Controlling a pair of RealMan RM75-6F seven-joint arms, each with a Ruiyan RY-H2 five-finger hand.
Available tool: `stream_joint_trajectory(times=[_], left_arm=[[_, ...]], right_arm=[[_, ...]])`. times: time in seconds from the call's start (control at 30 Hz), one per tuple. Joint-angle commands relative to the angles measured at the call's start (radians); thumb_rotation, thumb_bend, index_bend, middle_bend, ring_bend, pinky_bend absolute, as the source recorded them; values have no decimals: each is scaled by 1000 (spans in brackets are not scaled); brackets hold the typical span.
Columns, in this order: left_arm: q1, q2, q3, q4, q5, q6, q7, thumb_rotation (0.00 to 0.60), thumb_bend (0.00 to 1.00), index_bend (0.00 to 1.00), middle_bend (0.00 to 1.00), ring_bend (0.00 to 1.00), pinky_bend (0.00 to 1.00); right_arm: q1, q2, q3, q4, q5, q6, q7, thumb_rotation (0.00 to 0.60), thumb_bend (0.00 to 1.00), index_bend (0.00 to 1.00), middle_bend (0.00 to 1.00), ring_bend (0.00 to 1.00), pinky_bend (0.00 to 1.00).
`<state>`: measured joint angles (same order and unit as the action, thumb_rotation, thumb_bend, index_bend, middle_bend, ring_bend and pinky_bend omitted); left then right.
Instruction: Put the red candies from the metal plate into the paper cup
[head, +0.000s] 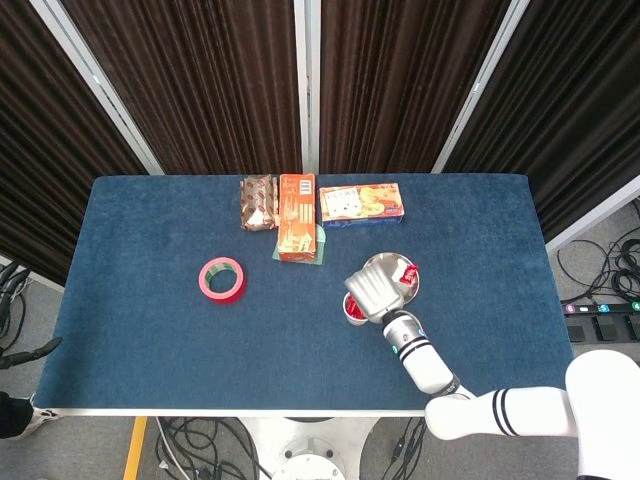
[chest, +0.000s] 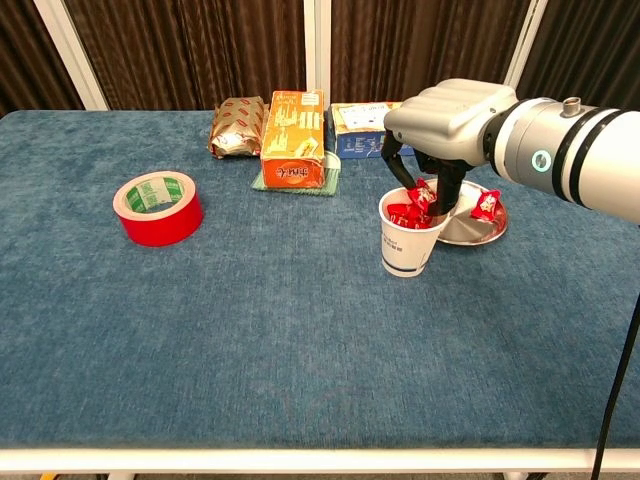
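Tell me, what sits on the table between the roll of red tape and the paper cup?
Nothing: in the chest view, only bare blue tablecloth stretches between the red tape roll and the paper cup. The orange box stands farther back, off that line.

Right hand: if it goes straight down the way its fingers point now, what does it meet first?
Most likely the heap of red candies in the white paper cup. The right hand hangs over the cup's mouth, pinching one red candy just above that heap. Depth is hard to judge; the rim may come first.
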<state>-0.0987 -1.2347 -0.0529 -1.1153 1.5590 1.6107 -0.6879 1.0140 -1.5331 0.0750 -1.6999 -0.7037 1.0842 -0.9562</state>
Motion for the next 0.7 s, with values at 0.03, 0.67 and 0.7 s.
stream_joint_trajectory(times=[0.03, 0.67, 0.7], left_arm=[[0, 0, 0, 2, 0, 0, -1, 600, 117, 126, 100, 34, 98], [-2, 8, -3, -19, 6, 6, 14, 600, 117, 126, 100, 34, 98], [-2, 8, -3, -20, 7, 7, 15, 600, 118, 127, 100, 34, 98]], right_arm=[[0, -2, 2, 2, -4, 1, 5, 600, 124, 562, 1000, 1000, 1000], [-14, 45, 21, -39, -37, 15, 47, 600, 120, 511, 1000, 1000, 1000], [-16, 50, 24, -44, -40, 18, 51, 600, 120, 511, 1000, 1000, 1000]])
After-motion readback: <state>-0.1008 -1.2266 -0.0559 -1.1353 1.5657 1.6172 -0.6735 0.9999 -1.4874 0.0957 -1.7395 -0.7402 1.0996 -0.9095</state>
